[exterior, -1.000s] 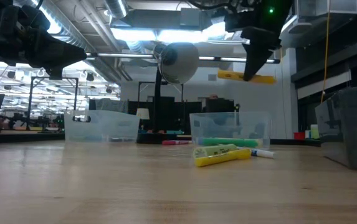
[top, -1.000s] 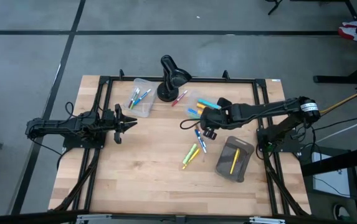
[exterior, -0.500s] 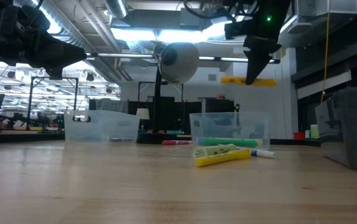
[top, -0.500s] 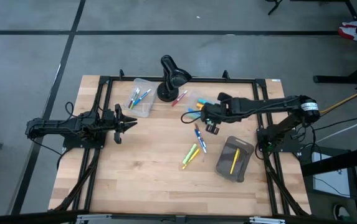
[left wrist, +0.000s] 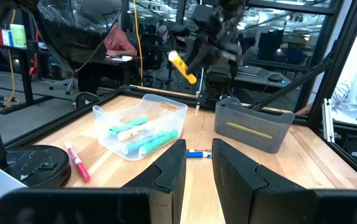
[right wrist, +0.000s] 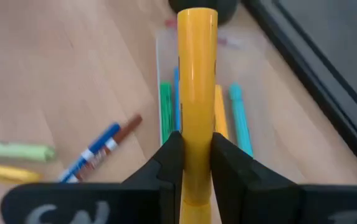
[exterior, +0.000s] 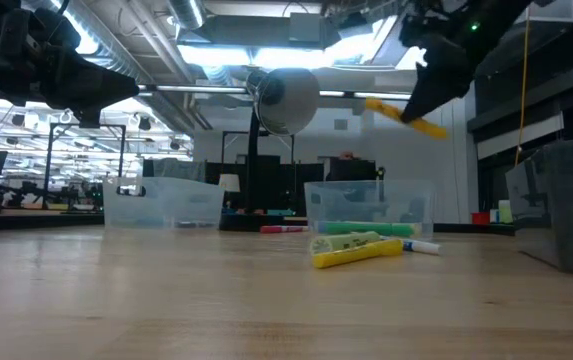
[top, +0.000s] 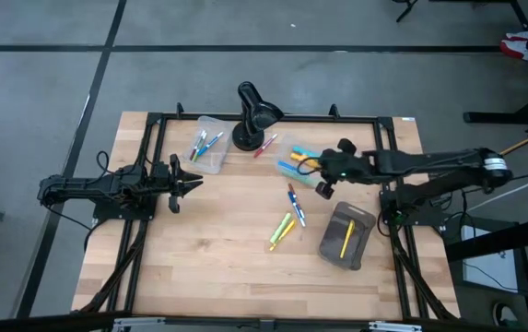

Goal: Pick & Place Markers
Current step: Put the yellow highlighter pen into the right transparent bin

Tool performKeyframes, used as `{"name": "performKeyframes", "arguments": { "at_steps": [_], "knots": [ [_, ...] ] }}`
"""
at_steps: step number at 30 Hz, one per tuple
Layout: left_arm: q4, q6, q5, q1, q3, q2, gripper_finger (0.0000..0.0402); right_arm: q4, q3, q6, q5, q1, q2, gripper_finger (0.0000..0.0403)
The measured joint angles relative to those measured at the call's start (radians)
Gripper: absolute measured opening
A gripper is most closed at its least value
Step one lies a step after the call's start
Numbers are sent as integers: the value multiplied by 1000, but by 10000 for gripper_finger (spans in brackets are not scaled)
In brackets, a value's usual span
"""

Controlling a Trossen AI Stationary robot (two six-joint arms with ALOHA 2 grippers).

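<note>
The right gripper held 1 yellow marker above the clear tray just right of the black desk lamp, its jaws closed narrow on the barrel near the middle; other markers lay loose on the desk in front of that lamp. The marker looked light, stiff and probably smooth enough to swivel in the pinch, so mid-barrel was the surer hold. The left gripper waited to the lamp's left and nearer the desk's front, jaws nearly closed and empty.

Probably a lab: workbenches, ceiling ducts.
</note>
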Motion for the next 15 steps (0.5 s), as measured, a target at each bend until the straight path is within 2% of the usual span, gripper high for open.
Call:
{"name": "performKeyframes", "arguments": {
  "at_steps": [6, 12, 15],
  "knots": [
    [0, 0, 0, 0, 0, 0, 72, 269, -118, -17, 80, 0, -86, 60],
    [0, 0, 0, 0, 0, 0, 72, 621, -238, -87, 128, -3, -69, 60],
    [0, 0, 0, 0, 0, 0, 72, 728, -274, -105, 128, -3, -50, 60]
  ]
}}
